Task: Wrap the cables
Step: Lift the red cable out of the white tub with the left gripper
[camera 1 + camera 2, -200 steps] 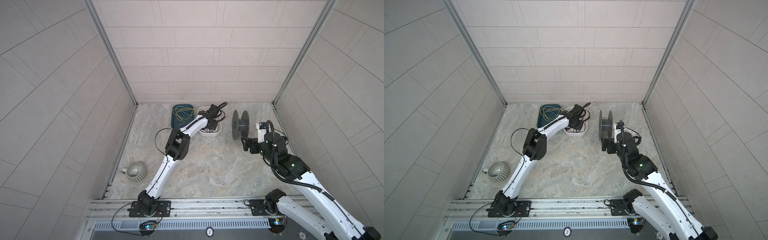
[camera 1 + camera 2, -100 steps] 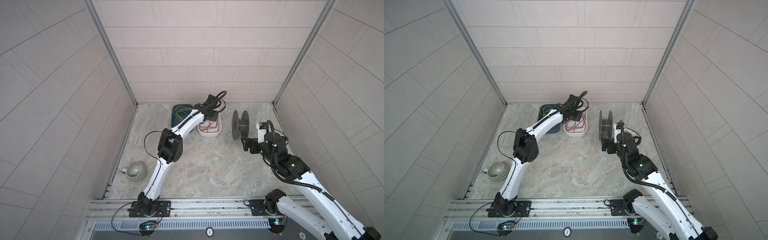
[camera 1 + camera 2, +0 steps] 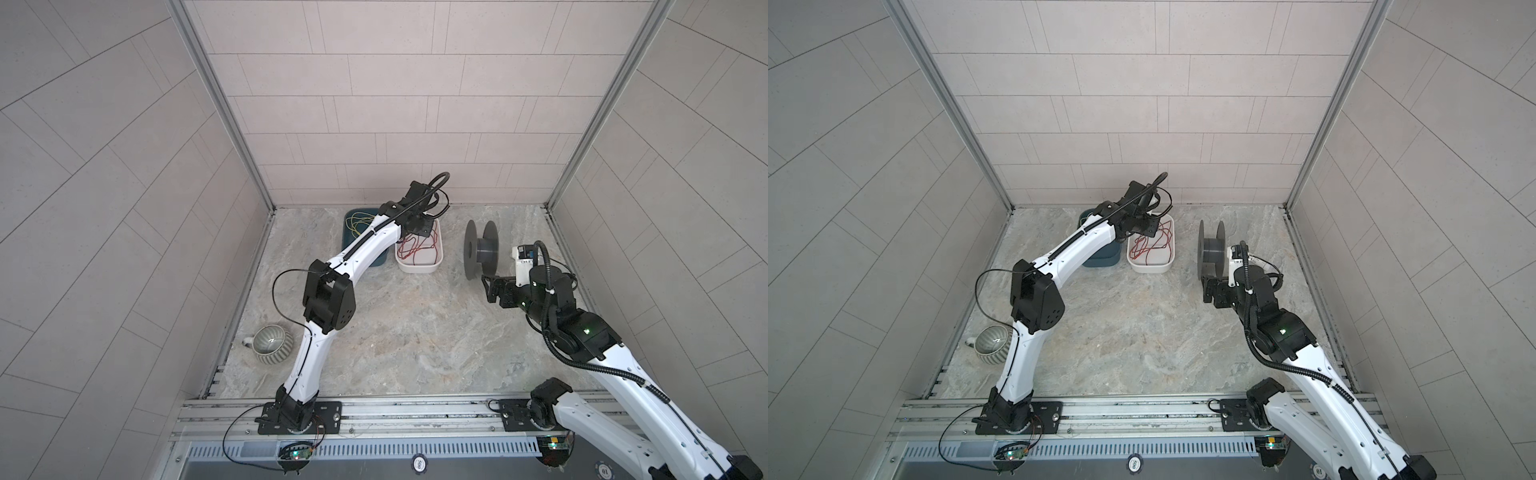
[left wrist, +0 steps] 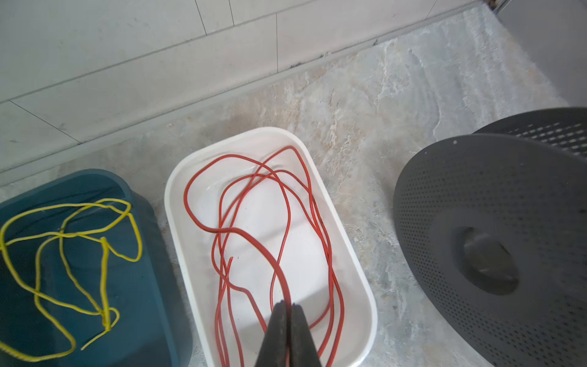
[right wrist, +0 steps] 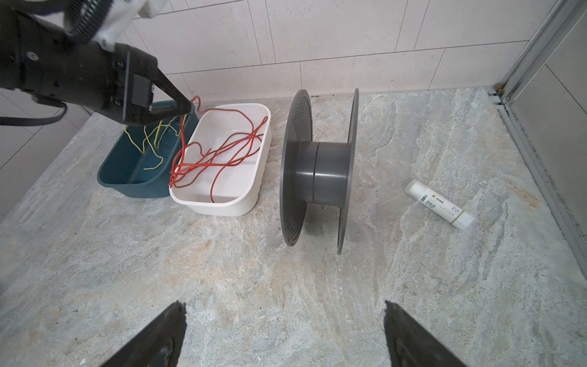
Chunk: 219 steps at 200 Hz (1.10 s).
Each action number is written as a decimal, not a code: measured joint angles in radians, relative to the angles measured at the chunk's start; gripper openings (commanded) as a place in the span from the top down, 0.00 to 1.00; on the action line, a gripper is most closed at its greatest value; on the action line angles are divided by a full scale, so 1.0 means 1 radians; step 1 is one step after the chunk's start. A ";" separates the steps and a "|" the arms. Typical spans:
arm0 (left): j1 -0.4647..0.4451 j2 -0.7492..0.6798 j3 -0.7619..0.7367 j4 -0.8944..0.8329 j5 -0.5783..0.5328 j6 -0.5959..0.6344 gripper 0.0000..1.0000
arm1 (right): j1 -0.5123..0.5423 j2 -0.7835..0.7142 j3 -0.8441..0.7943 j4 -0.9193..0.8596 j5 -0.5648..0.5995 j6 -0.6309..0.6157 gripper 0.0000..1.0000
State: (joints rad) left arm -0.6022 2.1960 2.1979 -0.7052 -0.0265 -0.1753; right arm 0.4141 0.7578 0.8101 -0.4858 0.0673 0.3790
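The cables are one thin red wire lying in loose loops in a white tray, seen in both top views. My left gripper hangs above the tray and is shut on one strand, which rises from the loops to the fingertips. A dark grey spool stands on its flanges to the right of the tray. My right gripper is open and holds nothing. It hovers over bare floor just in front of the spool.
A teal tray with a yellow wire sits against the white tray's left side. A white glue stick lies right of the spool. A ribbed cup stands at the front left by the wall.
My left arm has risen and drawn back from low in the white tray, lifting the gripped red strand out of the loops. The right arm has not moved.
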 measured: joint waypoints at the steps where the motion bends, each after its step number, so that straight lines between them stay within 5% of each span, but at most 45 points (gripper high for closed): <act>1: -0.001 -0.002 0.000 0.000 0.000 0.000 1.00 | 0.000 0.000 0.000 0.000 0.000 0.000 0.04; 219: -0.108 -0.695 -0.088 -0.006 0.108 -0.108 1.00 | 0.045 -0.085 -0.057 -0.003 -0.165 -0.005 0.06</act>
State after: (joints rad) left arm -0.7101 1.5013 2.1098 -0.7109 0.0818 -0.2829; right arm 0.4591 0.6731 0.7528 -0.4892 -0.0975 0.3737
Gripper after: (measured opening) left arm 0.048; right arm 0.944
